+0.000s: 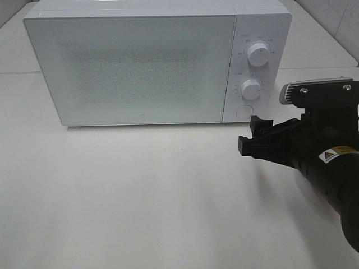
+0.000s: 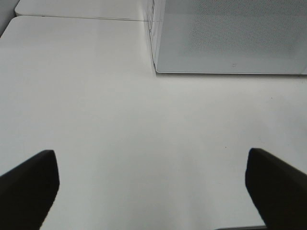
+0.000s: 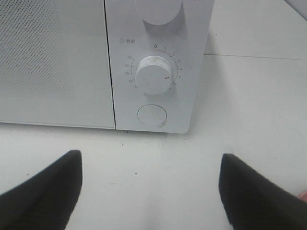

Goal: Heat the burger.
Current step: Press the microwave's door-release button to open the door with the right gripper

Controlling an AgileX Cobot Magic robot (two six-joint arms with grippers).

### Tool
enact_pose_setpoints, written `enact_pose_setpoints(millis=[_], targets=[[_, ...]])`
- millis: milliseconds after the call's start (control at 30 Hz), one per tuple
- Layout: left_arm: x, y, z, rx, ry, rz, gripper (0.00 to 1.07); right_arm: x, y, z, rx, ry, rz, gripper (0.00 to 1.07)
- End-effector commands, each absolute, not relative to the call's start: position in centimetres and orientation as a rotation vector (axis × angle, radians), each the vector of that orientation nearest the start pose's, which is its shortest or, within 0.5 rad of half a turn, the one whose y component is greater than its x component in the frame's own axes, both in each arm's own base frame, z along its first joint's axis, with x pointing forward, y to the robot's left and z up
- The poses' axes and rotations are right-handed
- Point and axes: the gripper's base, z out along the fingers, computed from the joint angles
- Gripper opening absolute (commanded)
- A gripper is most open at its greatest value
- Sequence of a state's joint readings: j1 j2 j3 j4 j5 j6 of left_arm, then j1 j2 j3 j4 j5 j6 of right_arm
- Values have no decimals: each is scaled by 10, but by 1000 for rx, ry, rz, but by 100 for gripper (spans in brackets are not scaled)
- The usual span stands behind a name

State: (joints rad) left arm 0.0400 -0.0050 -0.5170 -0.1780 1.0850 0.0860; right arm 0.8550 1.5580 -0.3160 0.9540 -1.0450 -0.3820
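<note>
Here, left gripper [image 2: 153, 191]: blunt black fingers spread wide over the table [image 2: 144, 120], holding nothing.
Right gripper [image 1: 252, 134]: matte black, jaws apart and empty, just in front of the button [image 3: 152, 115].
Arm label [image 1: 336, 154]: yellow warning triangle; text too small to read.
Table: smooth, matte white.
Button: flat white disc.
Dial [image 3: 153, 75]: round, smooth, "0" atop its scale.
Microwave [image 1: 140, 67]: white box, door shut, fine dotted mesh in the glass.
Burger: not in sight; neither gripper holds it.
</note>
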Motion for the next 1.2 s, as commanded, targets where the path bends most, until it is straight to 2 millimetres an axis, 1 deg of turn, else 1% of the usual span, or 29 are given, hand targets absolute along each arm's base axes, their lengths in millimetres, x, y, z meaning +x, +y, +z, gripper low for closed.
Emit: enact_pose_setpoints(millis=[33,67,100,133,167,200,233,267,300,333,367,400,433,467,500,533,567,600,633,667,700,733,1000,1200], targets=[[-11,-15,282,61,2004,-148,98,191,121,165,27,1792,68,75],[-11,-15,282,61,2004,-148,98,191,121,166,103,1782,125,72],[-11,-15,282,61,2004,-148,98,191,121,166,103,1782,125,72],[-11,-15,282,61,2004,-148,98,191,120,166,183,1774,188,68],[-11,-15,282,61,2004,-148,98,191,120,166,183,1774,188,68],[-11,-15,282,61,2004,-148,98,191,120,166,235,1770,231,65],[-11,-15,282,61,2004,-148,98,191,120,166,346,1757,320,58],[-11,-15,282,61,2004,-148,98,191,120,166,346,1757,320,58],[-11,-15,282,61,2004,-148,98,191,121,166,470,1741,420,49],[-11,-15,282,61,2004,-148,98,191,121,166,470,1741,420,49],[-11,-15,282,61,2004,-148,98,191,121,166,539,1731,476,44],[-11,-15,282,61,2004,-148,98,191,121,165,676,1699,585,34],[-11,-15,282,61,2004,-148,98,191,121,165,676,1699,585,34],[-11,-15,282,61,2004,-148,98,191,121,165,739,1680,635,29],[-11,-15,282,61,2004,-148,98,191,121,165,836,1648,712,20],[-11,-15,282,61,2004,-148,98,191,121,165,836,1648,712,20],[-11,-15,282,61,2004,-148,98,191,121,165,919,1617,777,13],[-11,-15,282,61,2004,-148,98,191,121,165,919,1617,777,13],[-11,-15,282,61,2004,-148,98,191,121,165,959,1602,809,9],[-11,-15,282,61,2004,-148,98,191,121,165,1027,1583,859,3],[-11,-15,282,61,2004,-148,98,191,121,165,1027,1583,859,3],[-11,-15,282,61,2004,-148,98,191,122,163,1071,1585,885,0],[-11,-15,282,61,2004,-148,98,190,122,159,1160,1592,928,0],[-11,-15,282,61,2004,-148,98,190,122,158,1177,1591,937,0]])
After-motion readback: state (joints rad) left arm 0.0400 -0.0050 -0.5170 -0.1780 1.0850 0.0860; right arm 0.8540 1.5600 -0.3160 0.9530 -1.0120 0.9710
